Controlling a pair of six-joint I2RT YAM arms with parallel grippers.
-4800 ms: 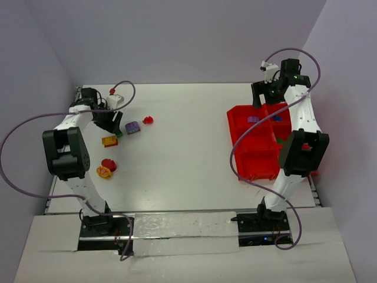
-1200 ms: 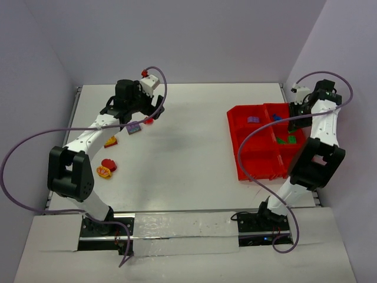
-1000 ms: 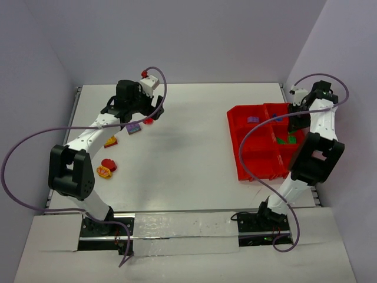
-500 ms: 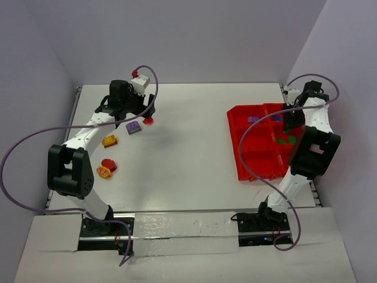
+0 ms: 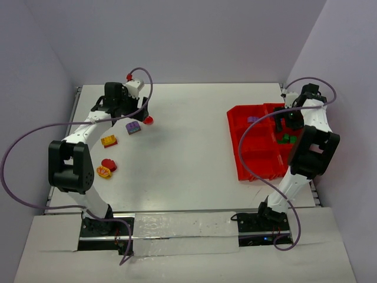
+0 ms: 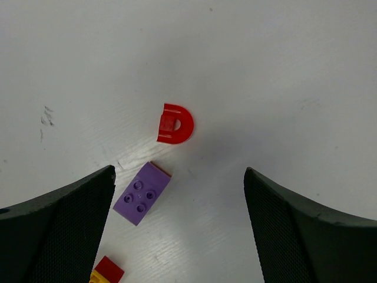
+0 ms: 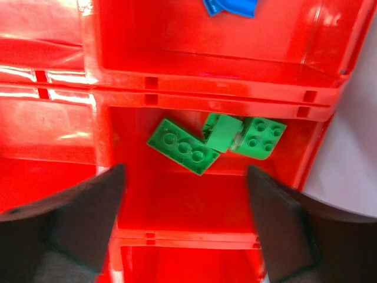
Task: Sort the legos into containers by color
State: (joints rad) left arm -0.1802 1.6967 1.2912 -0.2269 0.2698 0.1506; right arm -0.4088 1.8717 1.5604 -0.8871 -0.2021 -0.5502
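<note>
In the left wrist view my left gripper (image 6: 179, 227) hangs open over the white table. A purple brick (image 6: 141, 193) lies just inside its left finger, and a red D-shaped piece (image 6: 175, 124) lies beyond the tips. From above, the left gripper (image 5: 125, 113) hovers by the purple brick (image 5: 132, 126) and the red piece (image 5: 148, 119). My right gripper (image 7: 185, 218) is open and empty above a compartment of the red tray (image 7: 206, 88), where three green legos (image 7: 182, 146) lie together. In the top view it (image 5: 288, 121) is over the tray's far right side.
A yellow-and-red brick (image 5: 109, 141), a red piece (image 5: 108, 163) and an orange piece (image 5: 103, 172) lie near the table's left edge. The tray (image 5: 234, 141) also holds a purple brick (image 5: 253, 119) and a blue piece (image 7: 230, 6). Purple cables loop beside both arms.
The right gripper has opened over the green compartment, and a green brick now lies loose there. The left arm has swung a little left and back over the purple and red pieces.
</note>
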